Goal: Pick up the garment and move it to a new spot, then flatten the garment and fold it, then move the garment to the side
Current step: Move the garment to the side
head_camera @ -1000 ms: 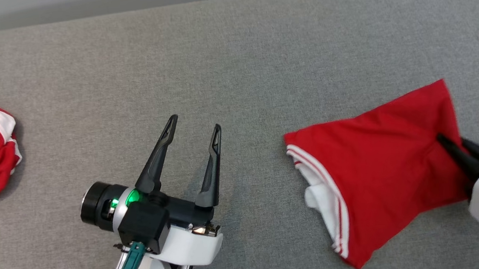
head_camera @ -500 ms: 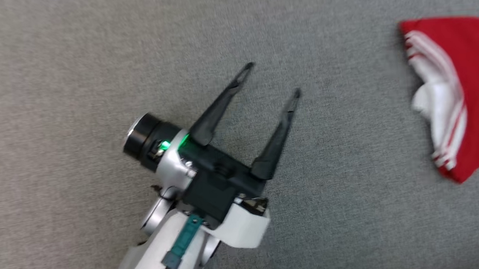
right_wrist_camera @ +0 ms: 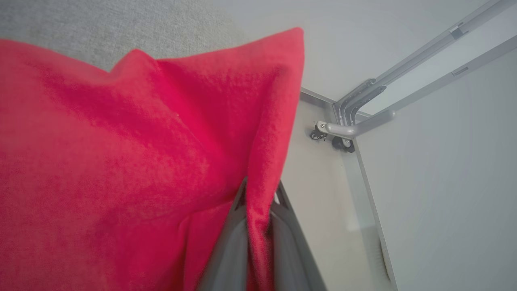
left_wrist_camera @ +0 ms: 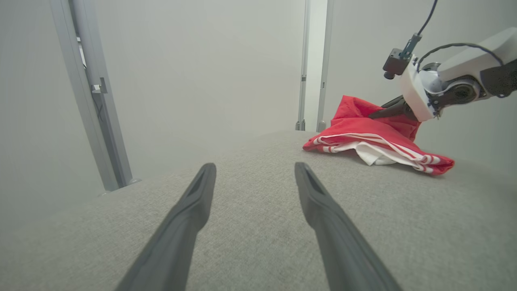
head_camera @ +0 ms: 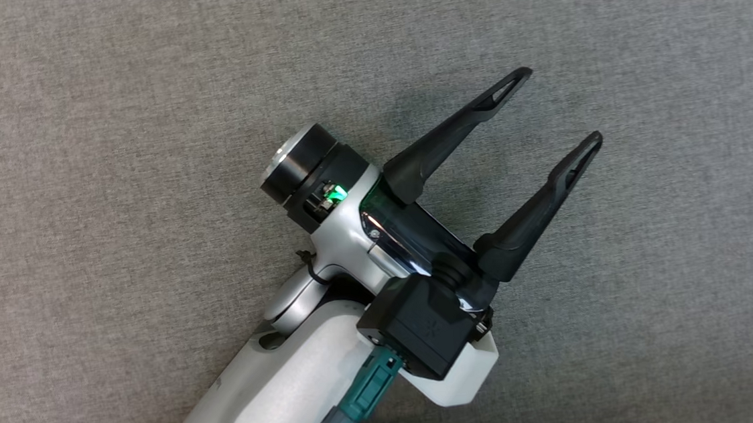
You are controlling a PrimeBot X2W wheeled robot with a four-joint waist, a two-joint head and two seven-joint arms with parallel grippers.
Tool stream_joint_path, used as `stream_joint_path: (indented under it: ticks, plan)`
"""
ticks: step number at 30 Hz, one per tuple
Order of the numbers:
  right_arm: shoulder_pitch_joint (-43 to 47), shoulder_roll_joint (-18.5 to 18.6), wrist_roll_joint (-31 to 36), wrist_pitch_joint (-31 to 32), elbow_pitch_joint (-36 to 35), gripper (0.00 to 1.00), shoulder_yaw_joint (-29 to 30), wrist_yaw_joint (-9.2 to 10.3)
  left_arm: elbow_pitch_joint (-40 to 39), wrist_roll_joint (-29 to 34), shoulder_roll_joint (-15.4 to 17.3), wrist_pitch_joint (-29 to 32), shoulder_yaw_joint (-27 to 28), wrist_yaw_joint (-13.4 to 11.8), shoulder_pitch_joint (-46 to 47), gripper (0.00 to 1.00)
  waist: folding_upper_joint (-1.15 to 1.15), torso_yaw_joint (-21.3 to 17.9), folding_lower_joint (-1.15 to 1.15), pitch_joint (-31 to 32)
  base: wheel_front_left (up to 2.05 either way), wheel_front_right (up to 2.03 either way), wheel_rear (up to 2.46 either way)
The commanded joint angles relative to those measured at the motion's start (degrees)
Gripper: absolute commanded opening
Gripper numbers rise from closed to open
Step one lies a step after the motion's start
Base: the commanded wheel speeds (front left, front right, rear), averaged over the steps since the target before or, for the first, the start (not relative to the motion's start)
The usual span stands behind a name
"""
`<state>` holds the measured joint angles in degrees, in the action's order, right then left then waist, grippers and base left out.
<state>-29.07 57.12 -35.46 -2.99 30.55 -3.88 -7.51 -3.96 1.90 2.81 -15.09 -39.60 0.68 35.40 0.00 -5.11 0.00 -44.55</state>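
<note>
Garment [left_wrist_camera: 375, 137]: red with white stripes, lying on the grey counter [left_wrist_camera: 242, 250], one edge lifted.
Right jaws: closed on that raised red edge, seen close up in the right wrist view.
Left jaws: spread wide, empty, above the counter in the head view.
Count: one garment, two sets of jaws.

Right wrist feed, as I read it: red garment [right_wrist_camera: 121, 141], bunched across left and centre, with one fold pinched between the closed grey fingers of the right gripper [right_wrist_camera: 260, 194] at bottom centre. Beyond it I list a grey fabric surface [right_wrist_camera: 121, 20] top left, and a pale floor [right_wrist_camera: 323, 210] with a metal frame [right_wrist_camera: 363, 117] on castors [right_wrist_camera: 341, 142] to the right.
</note>
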Motion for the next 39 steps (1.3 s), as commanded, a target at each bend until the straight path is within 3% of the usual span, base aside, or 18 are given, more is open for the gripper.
stream_joint_path:
  ticks: [1, 12, 13, 14, 21, 29, 39]
  plan:
    - [-1.20, 0.42, 0.57, 0.23, 0.62, 0.00, 0.85, 0.03, -0.33, -0.52, 0.18, -0.03, -0.42, -0.49, 1.11, 1.00, 0.00, 0.55, 0.00, -0.40, 0.00, 0.00, 0.00]
    - [-1.90, -0.36, 3.29, 3.79, 5.56, 0.00, 3.89, 0.03, -0.55, -1.80, 0.27, -0.02, -1.97, -2.27, 1.22, 1.00, 0.00, 2.24, 0.00, -0.56, 0.00, 0.00, 0.00]
    - [-2.07, -0.48, 3.76, 4.03, 6.15, 0.27, 4.28, 0.03, -0.54, -1.88, 0.32, -0.02, -2.01, -2.41, 1.06, 1.00, 0.00, 2.34, 0.00, -0.49, 0.00, 0.00, 0.00]
    - [-2.30, -0.63, 4.19, 3.78, 6.36, 1.00, 4.51, 0.03, -0.49, -1.94, 0.37, -0.02, -2.04, -2.38, 0.94, 1.00, 0.00, 2.41, 0.00, -0.39, 0.00, 0.00, 0.00]
    - [-5.48, -2.63, 6.69, 2.25, 7.47, 1.00, 7.80, 0.02, 0.11, -2.68, 0.39, -0.02, -1.66, -3.20, -0.51, 1.00, 0.00, 2.52, 0.00, 2.79, 0.00, 0.00, 0.00]
    - [-8.56, -5.66, 9.65, -0.02, 2.09, 1.00, 5.45, 0.02, 0.53, -3.32, 0.70, -0.02, 0.35, -4.92, -3.96, 1.00, 0.00, 2.46, 0.00, 9.80, 0.00, 0.00, 0.00]
    - [-8.10, -15.95, 11.42, -4.22, -9.36, 1.00, -3.08, 0.02, 0.45, -3.76, 3.91, -0.03, 8.03, -7.77, -11.48, 1.00, 0.00, 2.69, 0.00, 21.00, 0.00, 0.00, 0.00]
